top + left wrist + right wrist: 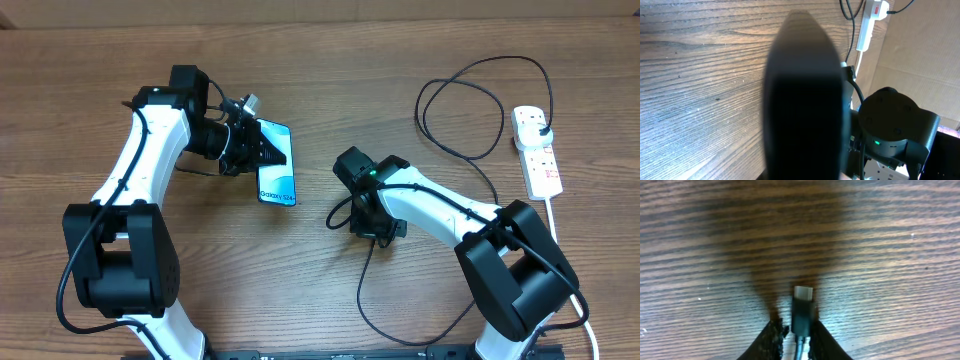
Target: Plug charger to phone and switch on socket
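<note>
We have our left gripper point(262, 148) clamped on the phone point(279, 178) left of centre on the table point(400, 60), our right gripper point(795, 323) part open around the charger point(802, 307) tip nearby, its cable looping before the far-right socket point(537, 150).

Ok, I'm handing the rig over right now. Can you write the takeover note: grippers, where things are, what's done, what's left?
Left gripper: shut on the slim black-edged smartphone, left of centre.
Right gripper: part open around the thin black charger cable at its connector, silver tip pointing out past the fingers, close over the wooden table.
White power strip: far right, with the black plug in it. Switch state not readable.
Done: phone gripped.
Left: grip connector, seat it in phone, switch on strip.
</note>
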